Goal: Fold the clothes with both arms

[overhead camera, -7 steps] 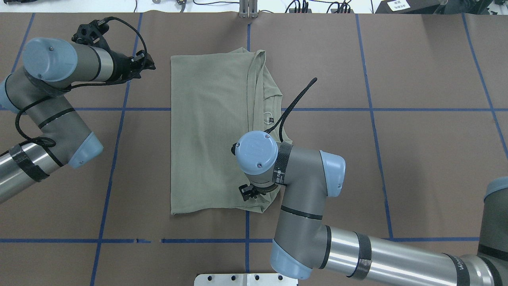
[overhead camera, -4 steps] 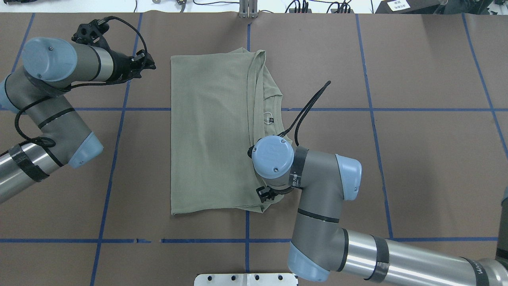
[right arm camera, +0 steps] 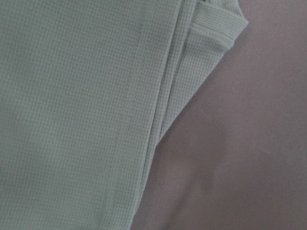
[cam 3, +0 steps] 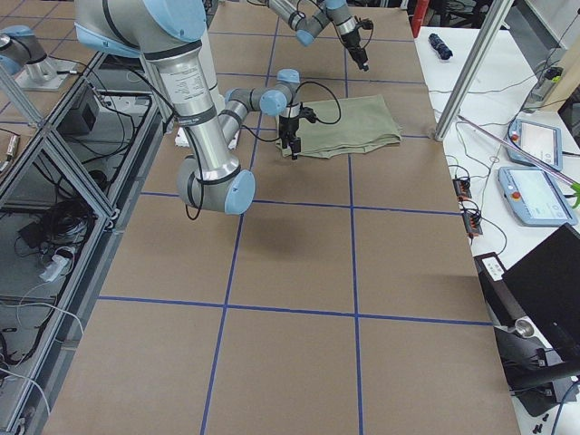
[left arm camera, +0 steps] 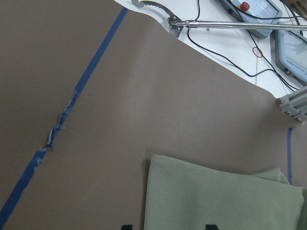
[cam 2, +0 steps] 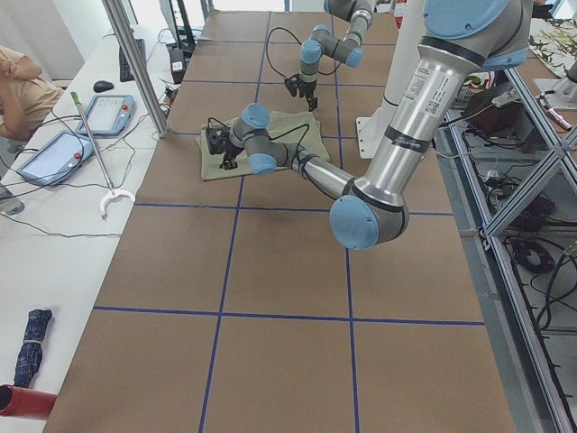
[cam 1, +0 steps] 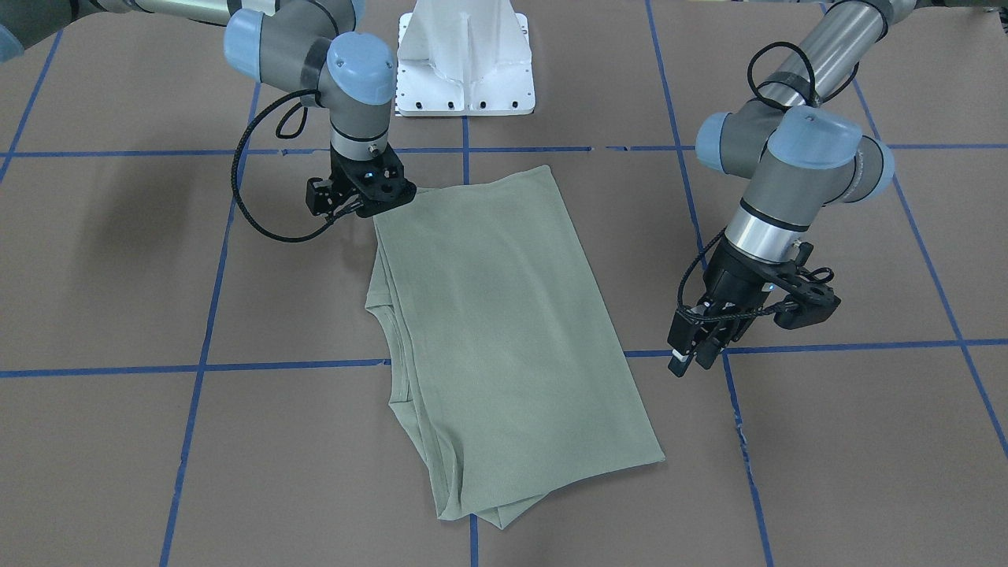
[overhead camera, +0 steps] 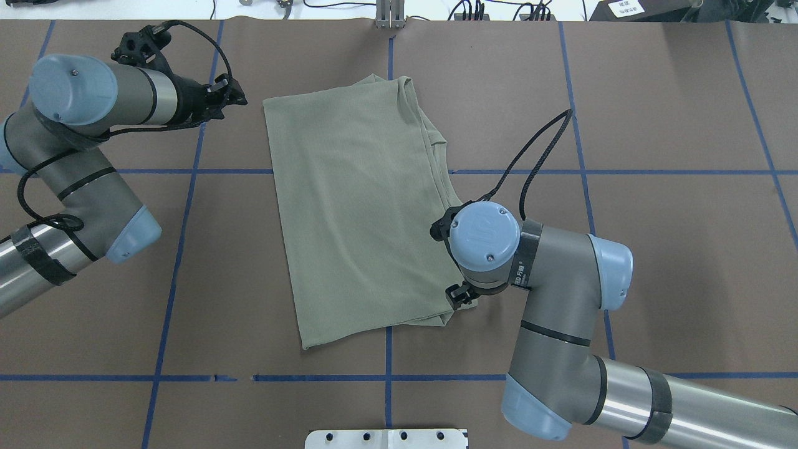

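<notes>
Hovering apart-fingered, left gripper [cam 1: 691, 358]; right gripper [cam 1: 356, 206] at shirt [cam 1: 504, 331] corner, grip untellable, wristband [overhead camera: 521, 268] lettering blurred.

Setting: robotics lab, test cell. The desk [overhead camera: 654, 93] is papered brown and ruled into a grid with blue tape [overhead camera: 623, 171]. The left arm [overhead camera: 75, 162] and right arm [overhead camera: 548, 293] are on either side of a white bolted pedestal [cam 1: 465, 55]. In the exterior left view, an aluminium post [cam 2: 135, 63] stands at 11 o'clock. At 9 o'clock, a teach pendant [cam 2: 52, 156] and loose cables lie on a white side bench [cam 2: 54, 225], and a person [cam 2: 18, 86] is at its edge.
</notes>
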